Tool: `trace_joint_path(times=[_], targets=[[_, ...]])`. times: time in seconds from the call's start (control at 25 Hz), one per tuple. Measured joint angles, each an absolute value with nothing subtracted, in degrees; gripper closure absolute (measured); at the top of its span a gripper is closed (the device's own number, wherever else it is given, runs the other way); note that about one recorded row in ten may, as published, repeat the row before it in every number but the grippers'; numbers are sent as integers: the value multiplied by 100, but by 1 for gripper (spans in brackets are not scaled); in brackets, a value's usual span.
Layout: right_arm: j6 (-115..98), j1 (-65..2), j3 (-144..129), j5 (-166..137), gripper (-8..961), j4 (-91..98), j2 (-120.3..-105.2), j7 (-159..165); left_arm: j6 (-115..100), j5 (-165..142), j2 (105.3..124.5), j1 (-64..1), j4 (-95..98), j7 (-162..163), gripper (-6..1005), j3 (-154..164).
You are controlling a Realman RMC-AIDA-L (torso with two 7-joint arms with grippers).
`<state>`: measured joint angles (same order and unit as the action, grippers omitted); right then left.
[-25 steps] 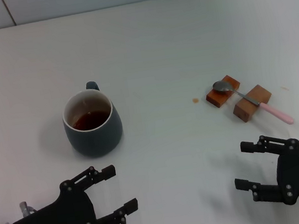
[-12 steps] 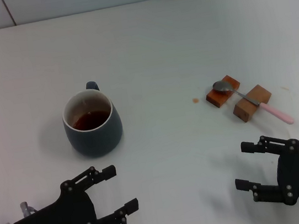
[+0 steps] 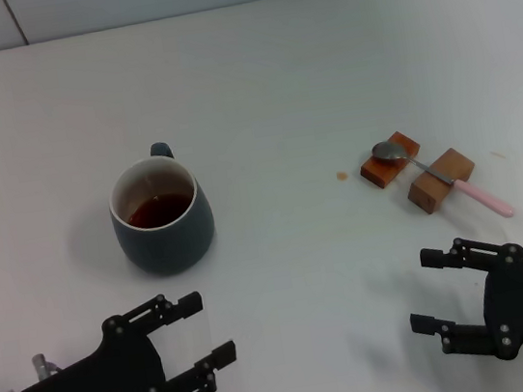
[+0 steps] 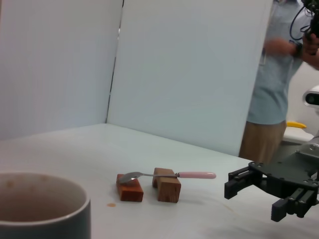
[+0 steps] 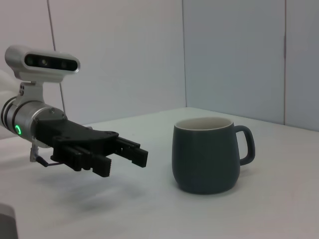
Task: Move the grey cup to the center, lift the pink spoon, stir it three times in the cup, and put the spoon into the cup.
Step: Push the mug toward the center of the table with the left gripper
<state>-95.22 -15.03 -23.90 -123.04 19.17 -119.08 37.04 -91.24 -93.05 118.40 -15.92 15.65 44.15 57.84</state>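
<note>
We log one white table [image 3: 255, 80], with one mug, one spoon, two wooden blocks and two grippers on or over it.

The grey cup [image 3: 161, 216] stands upright left of centre in the head view, its small handle turned toward the far edge of the table and dark brown liquid visible in its pale inside. Nothing touches it, and no object lies between it and the left gripper.

The pink spoon [image 3: 442, 178] lies at mid right of the frame, bridging the two wooden blocks [image 3: 419, 171]: the metal bowl rests on the reddish block, the neck crosses the lighter block, and the pink handle juts out past that block toward the lower right. We note one small brown spot [image 3: 342, 176] on the table just left of the reddish block.

The left gripper [image 3: 185, 341] hovers at the lower left, near the cup but apart from it, fingers spread wide and empty. The right gripper [image 3: 442, 287] sits at the lower right, below the spoon and apart from it, fingers likewise wide apart, holding nothing.

In the left wrist view a person [image 4: 281, 74] stands behind the table at the upper right.
</note>
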Motion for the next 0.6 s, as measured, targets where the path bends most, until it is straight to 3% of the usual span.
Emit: trace_joint_path(times=[0.2,0.6], targets=[[-9529,-1503,-2390,-12304,197,1916,-11909,3705,-9095,-9255,11840,-1561,1564,4447,409,5747],[-9525,-1521,-2390,-12305,197,1916,-11909,3718,-9081,-9256,11841,-1593,1564,4448,621,5748]])
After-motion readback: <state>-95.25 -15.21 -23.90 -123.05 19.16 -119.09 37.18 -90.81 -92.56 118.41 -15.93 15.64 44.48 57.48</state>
